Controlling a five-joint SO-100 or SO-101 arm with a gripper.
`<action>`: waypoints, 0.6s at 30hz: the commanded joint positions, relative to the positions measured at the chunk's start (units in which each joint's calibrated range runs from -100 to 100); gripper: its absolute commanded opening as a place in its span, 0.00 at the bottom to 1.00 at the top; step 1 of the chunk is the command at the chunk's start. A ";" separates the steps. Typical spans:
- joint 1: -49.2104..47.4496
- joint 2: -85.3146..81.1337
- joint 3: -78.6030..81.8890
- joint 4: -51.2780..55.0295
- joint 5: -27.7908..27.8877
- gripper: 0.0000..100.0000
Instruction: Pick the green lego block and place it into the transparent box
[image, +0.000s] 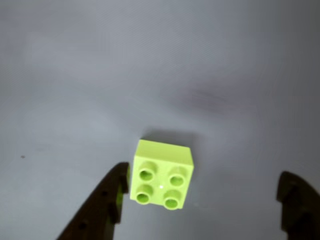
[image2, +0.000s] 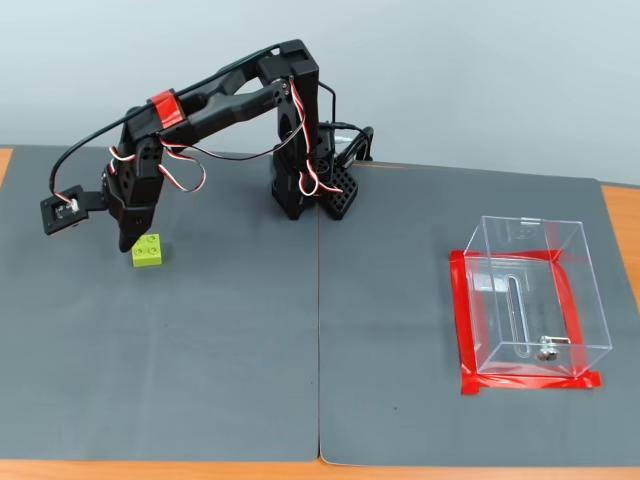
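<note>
In the wrist view, the green lego block (image: 162, 174) sits between the spread gripper (image: 207, 197) fingers, touching or nearly touching the left one, far from the right.

A plain tabletop test setup, like a hobby robotics bench or small lab, is showing here: two dark grey rubbery mats (image2: 240, 360) are lying edge to edge over an orange-brown wooden table (image2: 620, 215), a bare pale grey wall (image2: 480, 70) is standing behind, and strips of red tape (image2: 530, 381) are marking a spot.
</note>
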 joint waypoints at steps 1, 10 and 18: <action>-1.47 -0.47 -2.20 -0.21 -0.27 0.33; -4.38 -1.15 2.32 -0.65 -0.27 0.33; -3.85 -1.23 6.03 -0.65 -0.27 0.33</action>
